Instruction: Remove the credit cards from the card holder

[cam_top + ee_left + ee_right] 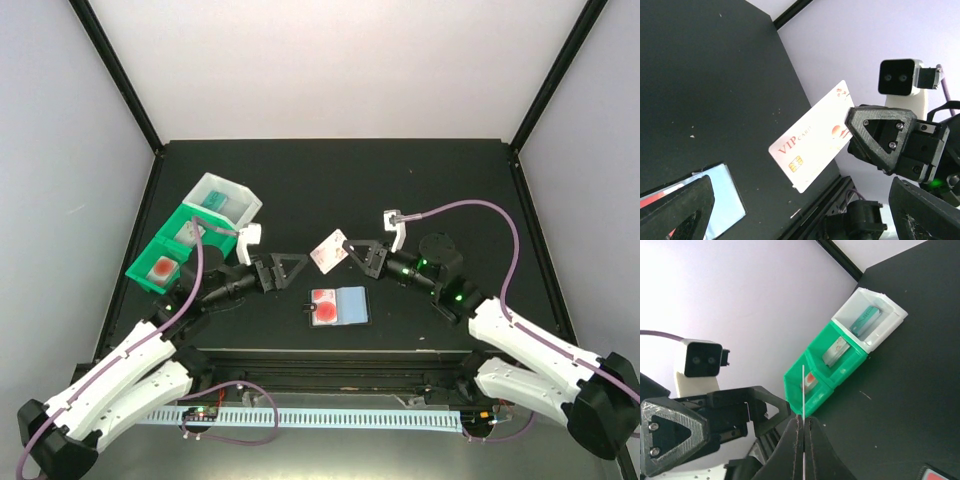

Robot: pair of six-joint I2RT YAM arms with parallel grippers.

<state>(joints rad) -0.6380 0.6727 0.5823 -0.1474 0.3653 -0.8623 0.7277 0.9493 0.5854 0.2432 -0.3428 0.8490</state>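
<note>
Jaws of the right gripper (351,250) are pinched on one white plastic VIP card (328,251) in the air; the left gripper (300,268) is spread wide.

On my table (430,190), the card holder (338,307) lies spread flat near the front centre, between the two arms, with one card tucked in its left half. Just behind it and up off the table, the left tool (297,266) and right tool (352,250) face each other. A loose card (812,137) is between them, pinched in the right tool and apart from the left tool. The row of bins (840,375) stands at the left rear, behind the left tool, with a card in each of three compartments.
</note>
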